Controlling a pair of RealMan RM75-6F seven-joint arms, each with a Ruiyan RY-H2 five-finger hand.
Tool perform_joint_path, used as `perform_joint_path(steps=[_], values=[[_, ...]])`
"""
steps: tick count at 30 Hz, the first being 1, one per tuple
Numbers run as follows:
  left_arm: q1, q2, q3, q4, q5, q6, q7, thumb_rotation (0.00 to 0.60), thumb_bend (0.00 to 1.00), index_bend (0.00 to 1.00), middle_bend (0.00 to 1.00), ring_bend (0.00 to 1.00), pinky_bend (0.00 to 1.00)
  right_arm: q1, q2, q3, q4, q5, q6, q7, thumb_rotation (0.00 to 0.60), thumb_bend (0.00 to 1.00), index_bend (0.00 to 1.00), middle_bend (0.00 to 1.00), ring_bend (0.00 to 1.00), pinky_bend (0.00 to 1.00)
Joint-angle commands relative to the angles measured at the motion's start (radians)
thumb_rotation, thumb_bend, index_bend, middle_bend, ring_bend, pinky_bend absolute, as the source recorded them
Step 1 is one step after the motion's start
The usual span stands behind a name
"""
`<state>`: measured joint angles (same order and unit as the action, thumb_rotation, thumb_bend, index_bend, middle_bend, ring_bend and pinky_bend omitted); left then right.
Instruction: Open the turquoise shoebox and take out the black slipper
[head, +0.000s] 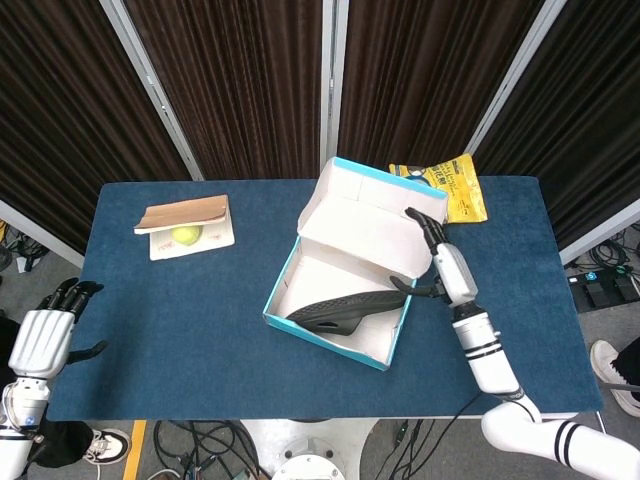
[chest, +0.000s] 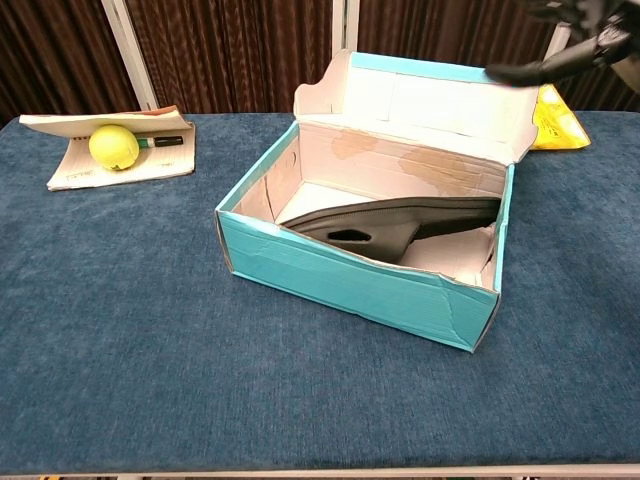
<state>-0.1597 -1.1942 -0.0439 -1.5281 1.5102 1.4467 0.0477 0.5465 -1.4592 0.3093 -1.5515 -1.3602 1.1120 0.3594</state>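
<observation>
Lid's up on the shoebox (head: 340, 330), flap leaning back toward the curtains, and the slipper (head: 345, 306) is right there inside, lying on the box floor. In the chest view it shows as a dark wedge (chest: 395, 222) close by the near wall.

Here's the relation that matters: the right hand (head: 440, 265) hangs just beyond the box's right-hand wall, empty, fingers spread apart and pointing up toward the lid, thumb reaching in toward the box. The slipper lies to that hand's left and below it, inside the walls. Its long axis runs across the box, roughly left to right in the head view, with the nearer end aimed almost straight at the right hand. So the reach, by my reckoning, is a short one: in over the right wall, down, and onto that near end or the strap.

The left hand (head: 45, 335) is well apart, off the desk's left edge, fingers loosely apart with nothing in them. No contest, then; the right is the nearer one by a long way.

The chest view catches only the right hand's dark fingers (chest: 545, 66) up by the lid's top edge, so how high it sits above the slipper is hard to judge. The box wall stands between hand and slipper; it'll likely need clearing first.
</observation>
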Motion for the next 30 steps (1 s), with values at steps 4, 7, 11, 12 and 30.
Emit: perform_joint_path(steps=[4, 7, 11, 12, 30], values=[[0.000, 0.000, -0.001, 0.003, 0.001, 0.003, -0.004, 0.600, 0.07, 0.19, 0.19, 0.11, 0.32, 0.115, 0.109, -0.052, -0.154, 0.129, -0.228, -0.340, 0.600, 0.10, 0.00, 0.06, 0.00, 0.00], [0.001, 0.001, -0.002, 0.004, 0.002, 0.007, -0.005, 0.600, 0.07, 0.20, 0.19, 0.11, 0.32, 0.158, 0.142, -0.062, -0.197, 0.220, -0.286, -0.457, 0.600, 0.10, 0.00, 0.06, 0.00, 0.00], [0.000, 0.001, -0.003, 0.005, 0.000, 0.005, -0.008, 0.600, 0.07, 0.20, 0.19, 0.11, 0.32, 0.201, 0.153, -0.080, -0.230, 0.313, -0.313, -0.564, 0.600, 0.10, 0.00, 0.06, 0.00, 0.00], [0.000, 0.001, -0.003, 0.005, 0.001, 0.005, -0.009, 0.600, 0.07, 0.20, 0.19, 0.11, 0.32, 0.211, 0.151, -0.084, -0.234, 0.334, -0.319, -0.581, 0.600, 0.10, 0.00, 0.06, 0.00, 0.00], [0.007, -0.005, -0.004, 0.028, 0.012, 0.027, -0.037, 0.600, 0.07, 0.20, 0.19, 0.11, 0.32, 0.410, 0.050, -0.172, -0.197, 0.626, -0.370, -0.789, 0.600, 0.10, 0.00, 0.06, 0.00, 0.00]])
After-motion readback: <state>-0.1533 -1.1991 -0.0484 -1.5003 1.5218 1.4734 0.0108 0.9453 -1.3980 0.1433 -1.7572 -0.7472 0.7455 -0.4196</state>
